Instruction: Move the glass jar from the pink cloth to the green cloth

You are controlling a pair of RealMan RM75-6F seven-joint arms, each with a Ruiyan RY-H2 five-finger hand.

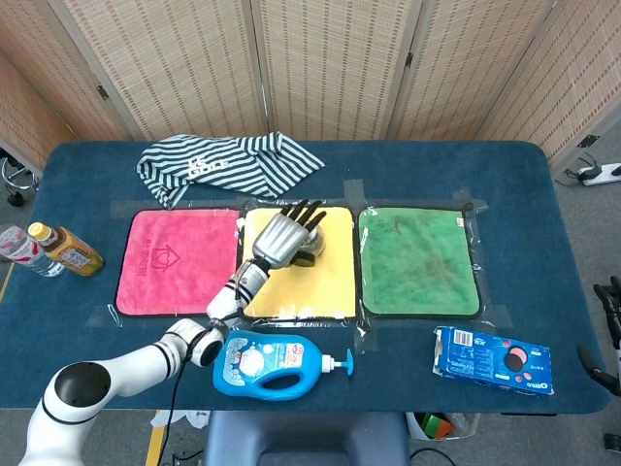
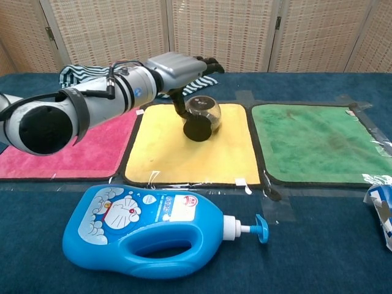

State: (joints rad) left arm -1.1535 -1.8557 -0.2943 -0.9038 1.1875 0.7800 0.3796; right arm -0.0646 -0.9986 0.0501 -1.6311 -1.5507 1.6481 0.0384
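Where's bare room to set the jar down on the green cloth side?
The whole green cloth lies bare, bordered by the yellow cloth on one side and open table toward the cookie pack. It is crowded on the yellow cloth, where the left hand hangs over the glass jar.

— What lies between the tipped glass jar (image 2: 203, 116) on the yellow cloth (image 2: 162, 150) and the green cloth (image 2: 318, 142)?

— Only bare cloth and tape.

— And nearer the front edge?

— The blue detergent bottle (image 2: 150, 229) and the blue biscuit packet (image 1: 494, 358) lie there.
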